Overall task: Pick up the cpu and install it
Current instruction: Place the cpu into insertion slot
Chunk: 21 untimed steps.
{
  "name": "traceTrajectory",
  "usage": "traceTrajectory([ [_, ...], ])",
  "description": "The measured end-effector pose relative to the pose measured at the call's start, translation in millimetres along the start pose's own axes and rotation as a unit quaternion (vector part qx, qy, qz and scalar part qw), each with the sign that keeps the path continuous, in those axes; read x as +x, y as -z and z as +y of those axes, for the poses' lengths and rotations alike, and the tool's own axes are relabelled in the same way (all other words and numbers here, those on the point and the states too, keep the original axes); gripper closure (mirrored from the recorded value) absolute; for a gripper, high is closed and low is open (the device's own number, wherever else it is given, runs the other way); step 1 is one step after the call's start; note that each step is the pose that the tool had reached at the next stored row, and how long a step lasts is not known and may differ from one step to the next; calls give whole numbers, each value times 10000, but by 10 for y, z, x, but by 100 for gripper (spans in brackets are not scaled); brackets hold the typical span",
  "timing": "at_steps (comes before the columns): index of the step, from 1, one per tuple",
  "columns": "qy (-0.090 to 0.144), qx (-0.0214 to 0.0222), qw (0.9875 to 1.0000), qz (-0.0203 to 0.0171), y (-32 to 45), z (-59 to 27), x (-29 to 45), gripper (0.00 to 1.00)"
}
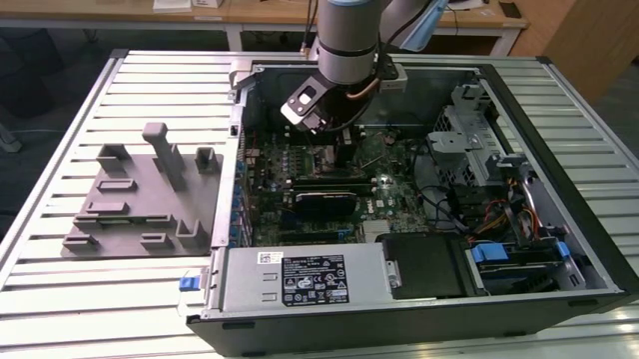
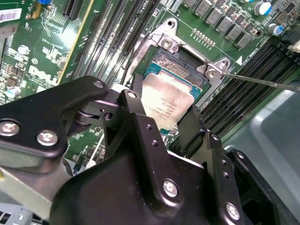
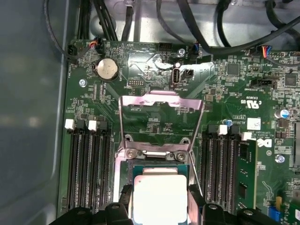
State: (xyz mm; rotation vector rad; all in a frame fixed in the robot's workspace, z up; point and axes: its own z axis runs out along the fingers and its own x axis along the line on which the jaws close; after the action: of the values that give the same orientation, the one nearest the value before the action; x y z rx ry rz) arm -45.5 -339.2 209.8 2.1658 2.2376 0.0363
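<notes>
The black hand [image 2: 162, 99] clasps the flat, square, silvery cpu [image 3: 159, 197] by opposite edges.

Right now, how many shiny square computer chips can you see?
1. The cpu is held in the gripper, at the open socket on the motherboard. None seem hidden.

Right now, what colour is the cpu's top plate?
Silvery-grey metal on the cpu, with a thin green rim; best in the first wrist view.

Slatted metal counter [image 1: 90, 299] carries an open computer case [image 1: 399, 329]; grey moulded fixture [image 1: 130, 206] just beside it, exterior view's left.
</notes>
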Motion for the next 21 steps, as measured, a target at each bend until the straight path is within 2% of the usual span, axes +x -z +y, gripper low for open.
traceTrajectory([
  [15,-103,0,9999,-3,-90,-16,17,46],
  [21,-242,1,9997,-8,-113,-20,17,46],
])
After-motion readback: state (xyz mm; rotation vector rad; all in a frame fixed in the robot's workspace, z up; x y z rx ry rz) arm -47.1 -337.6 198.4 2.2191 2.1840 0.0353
